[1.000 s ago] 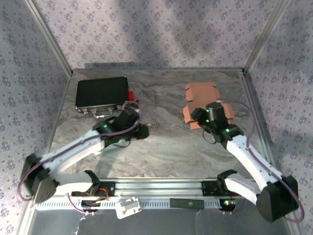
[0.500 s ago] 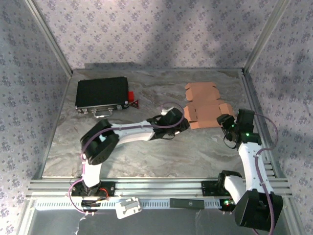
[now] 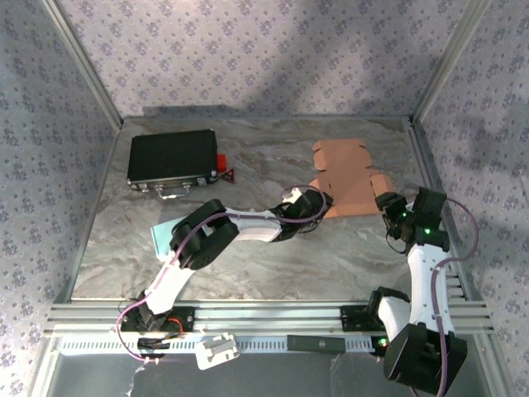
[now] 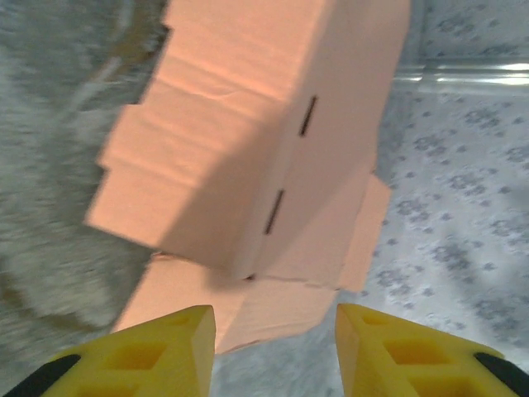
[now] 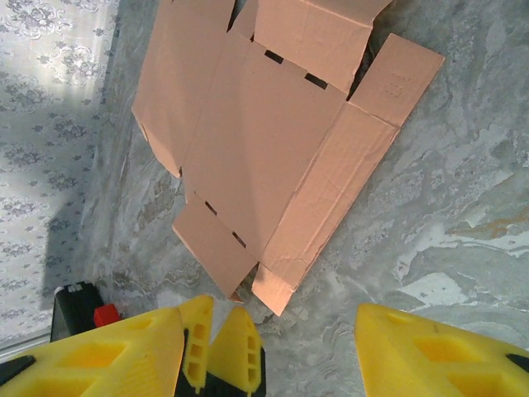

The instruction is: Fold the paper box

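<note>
Tan paper box (image 3: pixel 351 169) on grey marbled table (image 3: pixel 331 265)

The paper box (image 4: pixel 240 141) looks blurred, its far end cut off at top.

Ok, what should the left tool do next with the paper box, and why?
Probably ease the left tool forward and close on the near flap of the paper box: its jaws stand open with nothing between them, and the box lies unfolded just ahead.
</note>
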Motion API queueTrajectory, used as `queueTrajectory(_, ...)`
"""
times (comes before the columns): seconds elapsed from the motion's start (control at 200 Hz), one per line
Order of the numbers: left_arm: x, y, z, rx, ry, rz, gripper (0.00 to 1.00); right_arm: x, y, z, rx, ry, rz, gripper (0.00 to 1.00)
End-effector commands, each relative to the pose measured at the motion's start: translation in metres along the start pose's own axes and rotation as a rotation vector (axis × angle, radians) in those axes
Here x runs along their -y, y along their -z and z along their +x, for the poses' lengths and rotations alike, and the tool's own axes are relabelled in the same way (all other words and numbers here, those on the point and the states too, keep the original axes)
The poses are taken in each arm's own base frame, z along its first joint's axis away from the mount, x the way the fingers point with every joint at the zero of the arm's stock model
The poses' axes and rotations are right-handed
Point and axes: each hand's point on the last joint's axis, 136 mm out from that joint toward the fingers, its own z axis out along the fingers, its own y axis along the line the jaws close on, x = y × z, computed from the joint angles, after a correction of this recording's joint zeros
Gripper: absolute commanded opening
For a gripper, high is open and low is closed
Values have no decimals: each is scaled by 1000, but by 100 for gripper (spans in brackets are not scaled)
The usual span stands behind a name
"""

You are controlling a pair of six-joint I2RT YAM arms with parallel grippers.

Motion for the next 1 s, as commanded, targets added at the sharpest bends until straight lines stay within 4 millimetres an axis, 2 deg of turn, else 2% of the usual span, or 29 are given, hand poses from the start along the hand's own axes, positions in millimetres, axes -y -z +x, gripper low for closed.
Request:
queueTrajectory(0.0, 17, -15, -9, 40, 94, 73, 40, -5, -1, 0, -20, 15, -27, 58)
queueTrajectory(0.18, 6, -25, -10, 24, 151, 84, 32, -4, -2, -1, -24, 7, -28, 58)
queueTrajectory(0.385, 9, -12, -14, 49, 124, 70, 32, -6, -1, -3, -16, 1, -35, 58)
queueTrajectory(0.595, -1, 2, -13, 72, 138, 47, 35, -4, -1, -2, -15, -4, -34, 58)
queueTrajectory(0.71, -2, -3, -19, 76, 156, 54, 36, -5, -1, -2, -17, -5, -38, 58)
queueTrajectory(0.875, 16, -11, -33, 100, 150, 108, 34, -7, -1, -2, -17, 0, -44, 58)
queueTrajectory(0.994, 12, -21, -39, 102, 163, 106, 31, -5, -2, -1, -21, -1, -46, 58)
